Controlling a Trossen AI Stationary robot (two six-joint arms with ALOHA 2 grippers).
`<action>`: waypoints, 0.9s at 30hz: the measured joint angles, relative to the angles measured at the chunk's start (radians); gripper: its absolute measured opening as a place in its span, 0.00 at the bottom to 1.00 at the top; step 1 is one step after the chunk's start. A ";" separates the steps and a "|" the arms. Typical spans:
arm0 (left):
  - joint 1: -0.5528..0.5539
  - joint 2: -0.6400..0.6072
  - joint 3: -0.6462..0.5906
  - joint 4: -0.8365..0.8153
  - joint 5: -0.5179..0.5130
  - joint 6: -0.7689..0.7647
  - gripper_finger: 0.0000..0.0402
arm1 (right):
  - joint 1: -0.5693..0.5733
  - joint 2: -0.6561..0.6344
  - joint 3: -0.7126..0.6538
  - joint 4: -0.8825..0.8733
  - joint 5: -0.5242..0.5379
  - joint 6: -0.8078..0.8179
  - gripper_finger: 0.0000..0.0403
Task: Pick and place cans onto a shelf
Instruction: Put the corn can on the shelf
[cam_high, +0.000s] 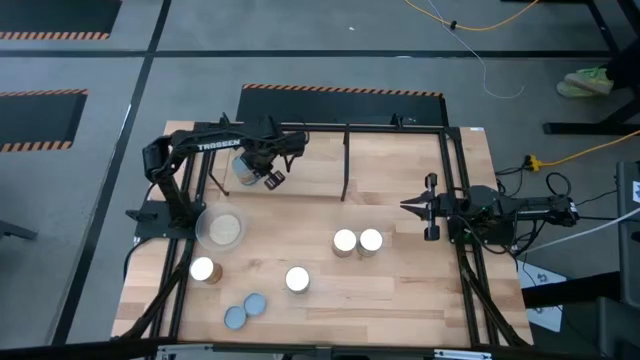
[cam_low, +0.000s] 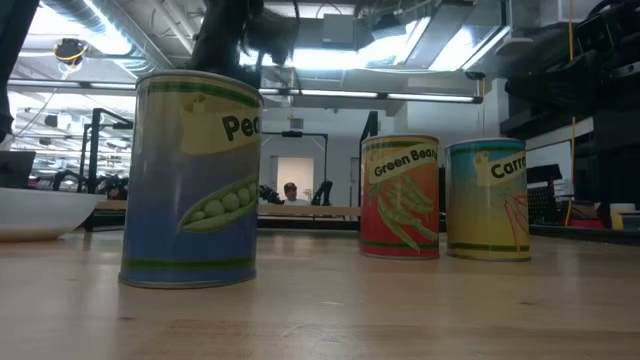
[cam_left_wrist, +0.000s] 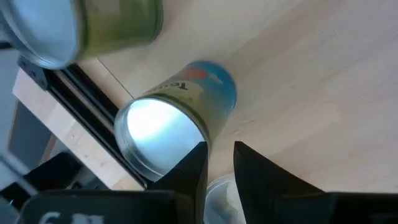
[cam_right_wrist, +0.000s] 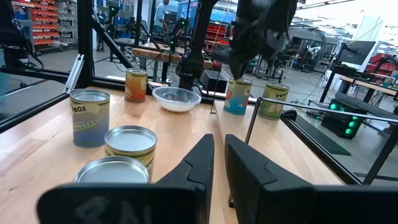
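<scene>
Here, shiny-topped cylindrical cans (cam_high: 345, 241) stand on the pale, grainy wooden table (cam_high: 400, 290), near its front edge. On the black-framed shelf (cam_high: 380, 160) at the back left, the left gripper (cam_high: 272, 180) hangs just above a blue-labelled can (cam_left_wrist: 180, 112), fingers slightly apart. The right gripper (cam_high: 412, 207) waits by the right edge, fingers nearly together, holding nothing.

Left arm (cam_high: 215, 146) carries white lettering "TROSSEN". In the low view, the pea can (cam_low: 192, 180) label reads "Pe", cut off at its edge; the red can (cam_low: 399, 197) reads "Green Bea"; the yellow can (cam_low: 488, 199) reads "Carro". Right wrist view: can (cam_right_wrist: 89, 117) marked "eas".
</scene>
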 joint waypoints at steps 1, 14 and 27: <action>-0.008 -0.002 0.021 0.000 0.000 0.000 0.17 | 0.000 0.000 0.000 0.000 0.000 0.000 0.11; -0.253 -0.097 0.204 0.003 0.083 -0.156 0.17 | 0.000 0.000 0.000 0.000 0.000 0.000 0.11; -0.708 -0.125 0.196 0.004 0.096 -0.680 0.17 | 0.000 0.000 0.000 0.000 0.000 0.000 0.11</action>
